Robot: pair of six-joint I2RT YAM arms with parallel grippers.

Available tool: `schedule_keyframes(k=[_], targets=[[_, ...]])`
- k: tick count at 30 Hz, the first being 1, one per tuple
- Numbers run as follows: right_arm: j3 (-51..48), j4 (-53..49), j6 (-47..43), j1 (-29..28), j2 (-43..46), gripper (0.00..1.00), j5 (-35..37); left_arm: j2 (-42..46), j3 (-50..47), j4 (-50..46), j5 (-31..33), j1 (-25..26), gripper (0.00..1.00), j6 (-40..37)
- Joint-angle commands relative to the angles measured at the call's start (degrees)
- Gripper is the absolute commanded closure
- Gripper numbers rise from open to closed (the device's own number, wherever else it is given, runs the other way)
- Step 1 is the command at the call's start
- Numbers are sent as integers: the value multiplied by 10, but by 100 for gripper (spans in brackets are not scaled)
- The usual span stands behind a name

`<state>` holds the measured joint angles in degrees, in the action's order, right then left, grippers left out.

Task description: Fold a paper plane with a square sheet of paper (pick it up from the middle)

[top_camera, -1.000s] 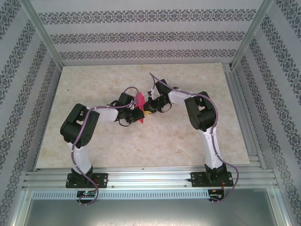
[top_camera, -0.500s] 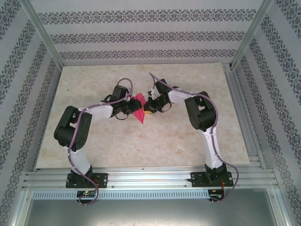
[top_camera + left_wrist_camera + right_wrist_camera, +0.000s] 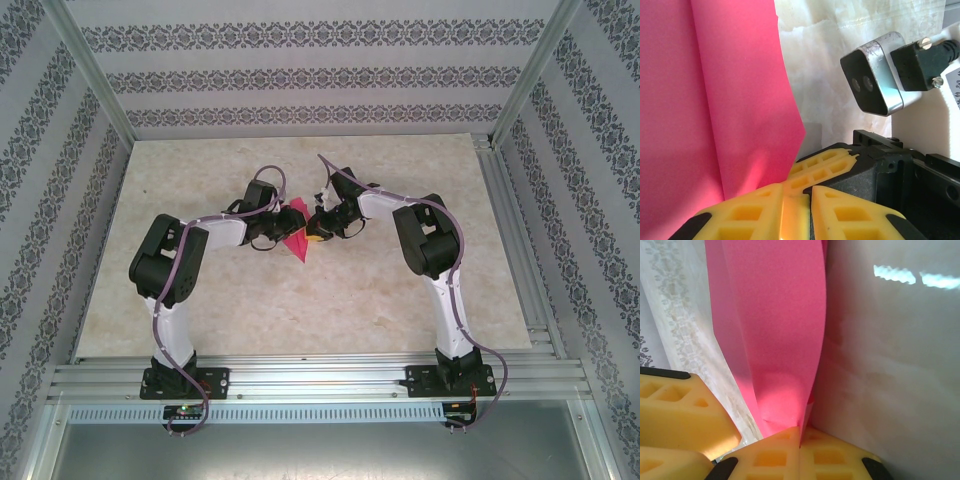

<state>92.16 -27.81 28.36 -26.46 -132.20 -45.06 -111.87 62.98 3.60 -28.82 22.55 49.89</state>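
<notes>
Right tool [image 3: 801, 437] was clamped on folded pink paper sheet [image 3: 780, 340], which stood upright between both tools mid-worktop [image 3: 380, 300]. Left tool [image 3: 799, 194] was nearly closed, but couldn't tell if it was gripping. Best bet was pinching at the fold, sliding slow, sheet taut.

The sheet of paper [image 3: 297, 233] is plain magenta-pink. The table [image 3: 380, 300] has a beige marble pattern. The walls [image 3: 300, 60] are white with grey floral stripes. The arms [image 3: 172, 335] are black and white.

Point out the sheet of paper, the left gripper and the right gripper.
sheet of paper [image 3: 750, 100]: left wrist view, flat panel right of crease.
left gripper [image 3: 809, 194]: left wrist view, between fingertips.
right gripper [image 3: 801, 436]: right wrist view, between fingertips.
</notes>
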Motion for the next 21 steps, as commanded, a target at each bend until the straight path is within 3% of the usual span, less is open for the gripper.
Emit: schedule_keyframes(k=[1, 6, 15, 21], targets=[[6, -11, -11, -1, -5, 95, 12, -35, -5, -1, 27, 2, 77, 3], [4, -12, -11, -1, -4, 95, 15, -25, -17, 24, 22, -7, 77, 13], [3, -11, -10, -1, -6, 95, 15, -32, -6, 40, 10, -25, 94, 26], [3, -10, -8, -1, -4, 95, 15, -58, -3, 51, -1, -23, 93, 33]])
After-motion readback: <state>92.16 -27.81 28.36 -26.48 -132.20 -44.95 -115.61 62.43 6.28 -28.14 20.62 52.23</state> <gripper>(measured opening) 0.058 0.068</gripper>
